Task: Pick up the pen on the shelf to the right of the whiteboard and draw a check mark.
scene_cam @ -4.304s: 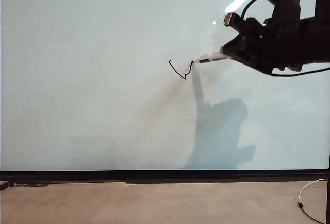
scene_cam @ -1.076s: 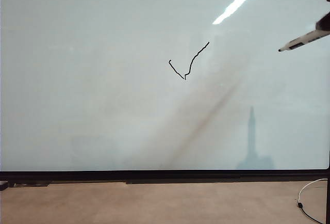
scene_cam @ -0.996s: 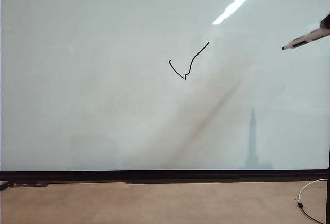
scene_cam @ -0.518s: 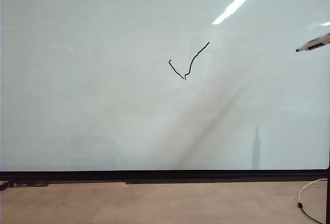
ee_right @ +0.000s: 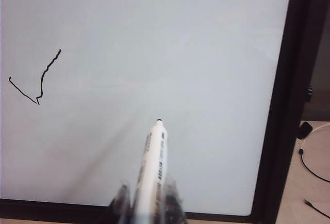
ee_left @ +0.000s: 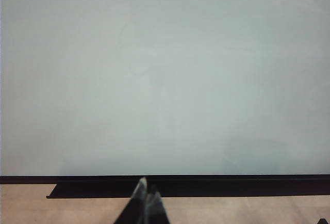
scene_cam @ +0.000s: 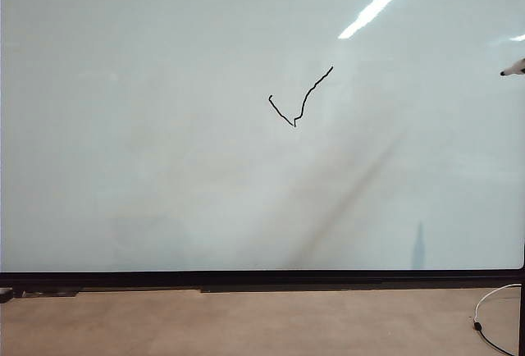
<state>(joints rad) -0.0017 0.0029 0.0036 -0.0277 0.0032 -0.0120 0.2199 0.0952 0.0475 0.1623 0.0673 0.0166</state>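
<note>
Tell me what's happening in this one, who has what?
A two-armed robot faces a whiteboard that already carries a wobbly black check mark. The right claw is shut on the pen, tip off the board; in the exterior view only the pen's tip shows at the right edge. The left claw sits low by the board's bottom frame, closed and holding nothing.

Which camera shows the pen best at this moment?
The right wrist view: the pen shows nearly whole, held in the right gripper, tip off the whiteboard. The exterior view catches only its tip at the right edge. The left wrist view shows no pen, just the shut left gripper.
</note>
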